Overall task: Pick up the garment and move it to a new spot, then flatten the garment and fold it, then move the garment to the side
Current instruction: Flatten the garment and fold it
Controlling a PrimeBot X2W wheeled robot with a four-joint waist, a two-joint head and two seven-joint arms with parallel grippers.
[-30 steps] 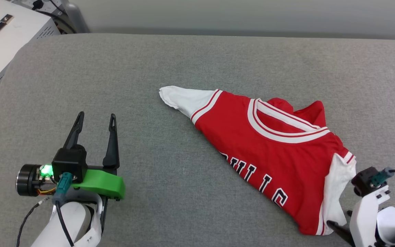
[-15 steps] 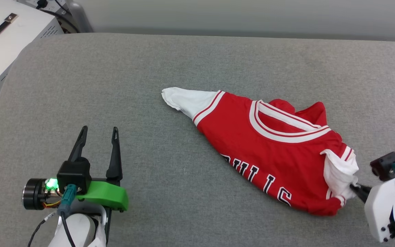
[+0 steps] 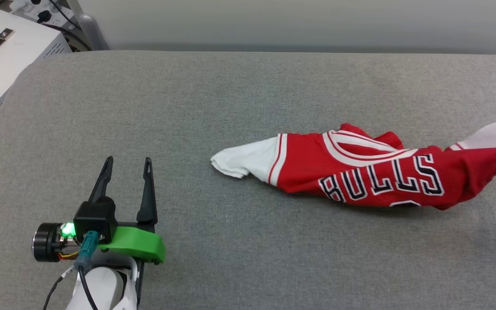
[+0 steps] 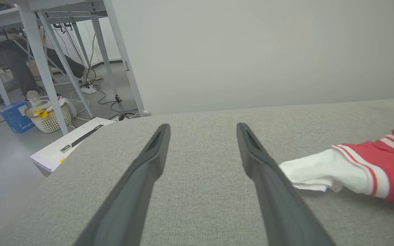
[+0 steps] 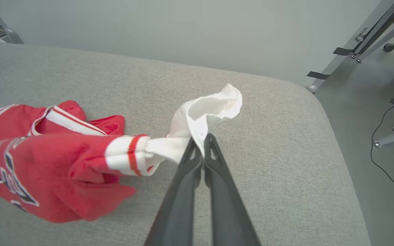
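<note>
Bulls jersey (image 3: pixel 381 181) now pulled toward frame right, right gripper (image 5: pixel 202 145) pinching its white sleeve (image 5: pixel 214 104), left gripper (image 3: pixel 128 160) open, empty; relocation looks underway.

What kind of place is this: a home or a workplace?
Probably a lab or workshop, not a home: bare metal table frames, loose cables on a grey floor, and a white equipment case beside the padded table where the jersey lies.
</note>
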